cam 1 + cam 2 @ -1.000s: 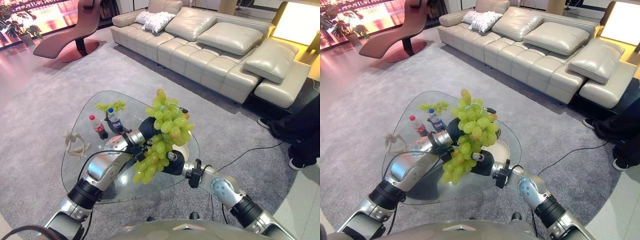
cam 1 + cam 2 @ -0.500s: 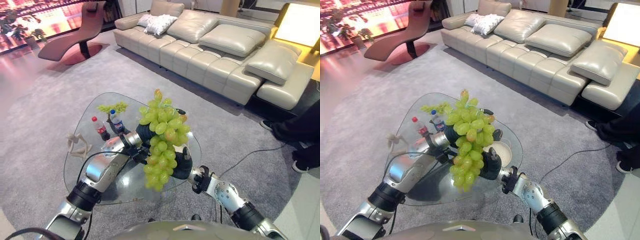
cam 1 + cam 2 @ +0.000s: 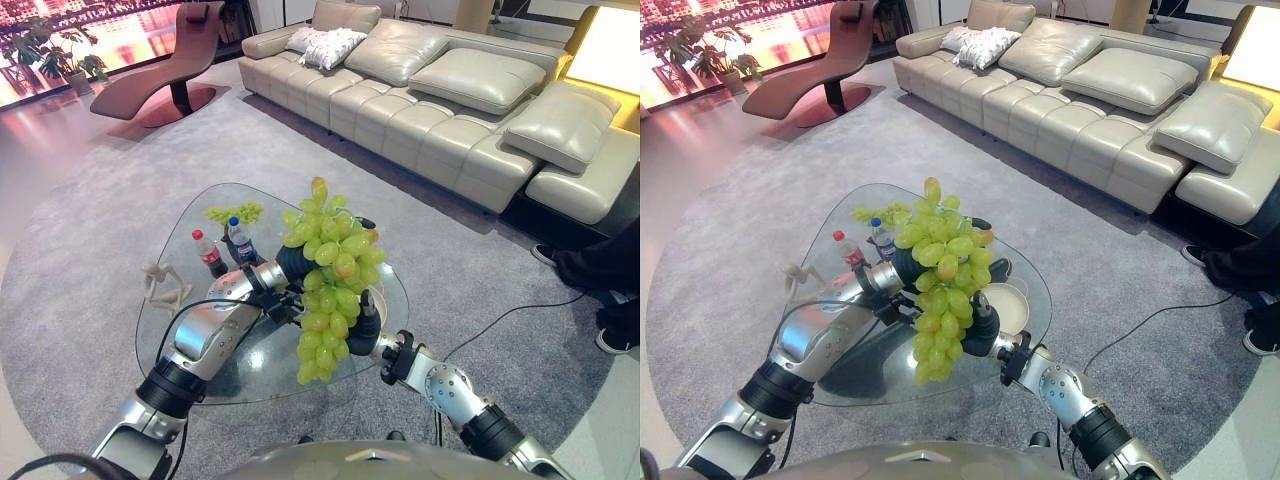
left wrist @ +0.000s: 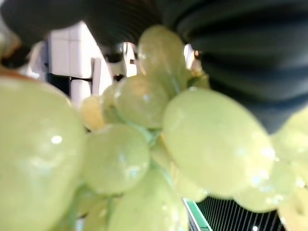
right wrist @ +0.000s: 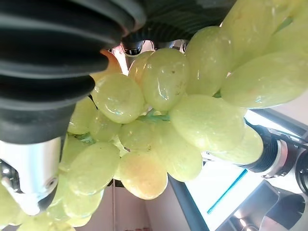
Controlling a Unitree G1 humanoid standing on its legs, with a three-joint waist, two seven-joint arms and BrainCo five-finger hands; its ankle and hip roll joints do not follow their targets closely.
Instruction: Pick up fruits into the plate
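A big bunch of green grapes [image 3: 328, 275] hangs above the glass tabletop [image 3: 180, 260], held by the left robot hand [image 3: 292, 266] and covering the fingers of the right robot hand [image 3: 364, 326], so whether that hand grasps it too cannot be told. The plate [image 3: 1006, 303] is partly hidden behind it. Two bottles [image 3: 225, 250] and a figurine [image 3: 162, 287] stand on the glass; grey carpet [image 3: 90, 180] and a beige sofa [image 3: 440, 90] lie beyond.

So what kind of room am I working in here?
Most likely a living room or furniture showroom: a long cream leather sectional sofa, a reddish-brown curved lounge chair and a large grey carpet surround the clear glass coffee table in front of the robot.
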